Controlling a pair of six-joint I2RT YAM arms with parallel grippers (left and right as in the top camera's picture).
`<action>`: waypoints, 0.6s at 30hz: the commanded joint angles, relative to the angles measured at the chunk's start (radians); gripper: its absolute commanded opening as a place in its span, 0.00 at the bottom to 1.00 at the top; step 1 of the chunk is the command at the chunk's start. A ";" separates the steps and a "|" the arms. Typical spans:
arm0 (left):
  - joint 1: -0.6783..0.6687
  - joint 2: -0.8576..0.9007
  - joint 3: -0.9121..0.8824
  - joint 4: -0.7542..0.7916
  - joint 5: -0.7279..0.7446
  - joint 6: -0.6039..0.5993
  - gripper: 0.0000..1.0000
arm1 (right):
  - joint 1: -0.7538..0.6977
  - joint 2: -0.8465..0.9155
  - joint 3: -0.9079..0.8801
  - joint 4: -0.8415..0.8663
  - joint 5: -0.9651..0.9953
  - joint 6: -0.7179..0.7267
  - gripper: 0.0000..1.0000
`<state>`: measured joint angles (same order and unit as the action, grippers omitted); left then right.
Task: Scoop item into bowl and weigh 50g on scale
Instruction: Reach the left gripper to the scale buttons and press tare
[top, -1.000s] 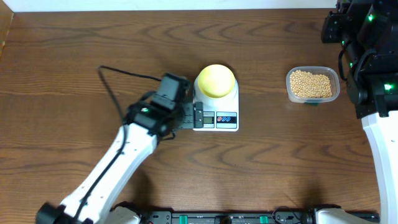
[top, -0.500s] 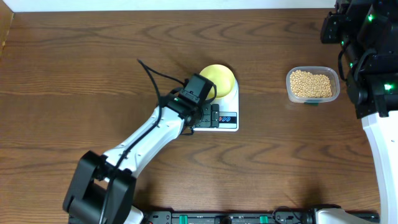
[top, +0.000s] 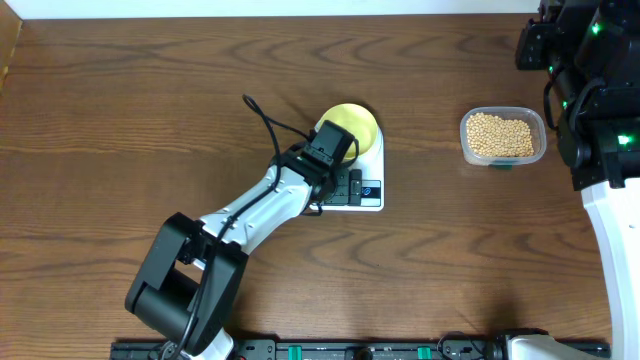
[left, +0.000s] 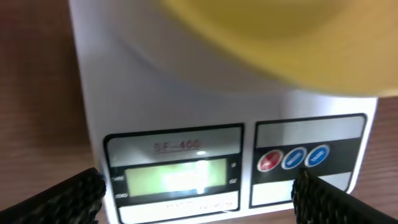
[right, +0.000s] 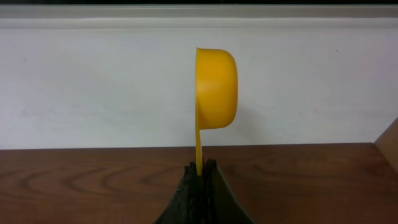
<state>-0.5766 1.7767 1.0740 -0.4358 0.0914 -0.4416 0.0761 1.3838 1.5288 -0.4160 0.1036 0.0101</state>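
Scale (left: 161, 81), bowl (top: 355, 122), bean tub (top: 503, 162), one each; left fingers (left: 68, 199) spread, right fingers (right: 186, 199) pinching one scoop (right: 216, 87).

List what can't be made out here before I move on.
- Reading on the scale: blurred in left wrist view; covered overhead by the open left gripper.
- Contents of the bowl: near part hidden overhead by the left arm; blurred and cropped in left wrist view.
- Inside of the scoop: seen side-on in right wrist view.

The left arm (top: 255, 205) stretches forward, the left gripper (top: 343, 184) pointing down with jaws spread wide, while the right gripper (right: 200, 179), at the far right, pinches a scoop (right: 216, 87).
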 joint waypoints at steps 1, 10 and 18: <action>-0.007 0.004 0.010 0.005 -0.031 -0.006 0.98 | -0.003 0.000 0.014 0.001 -0.006 -0.016 0.01; -0.046 0.008 0.009 0.013 -0.188 -0.010 0.98 | -0.003 0.000 0.014 0.001 -0.006 -0.016 0.01; -0.054 0.008 0.004 0.075 -0.198 -0.009 0.98 | -0.003 0.000 0.014 0.001 -0.006 -0.016 0.01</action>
<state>-0.6289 1.7767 1.0740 -0.3733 -0.0704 -0.4454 0.0761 1.3838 1.5288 -0.4160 0.1036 0.0097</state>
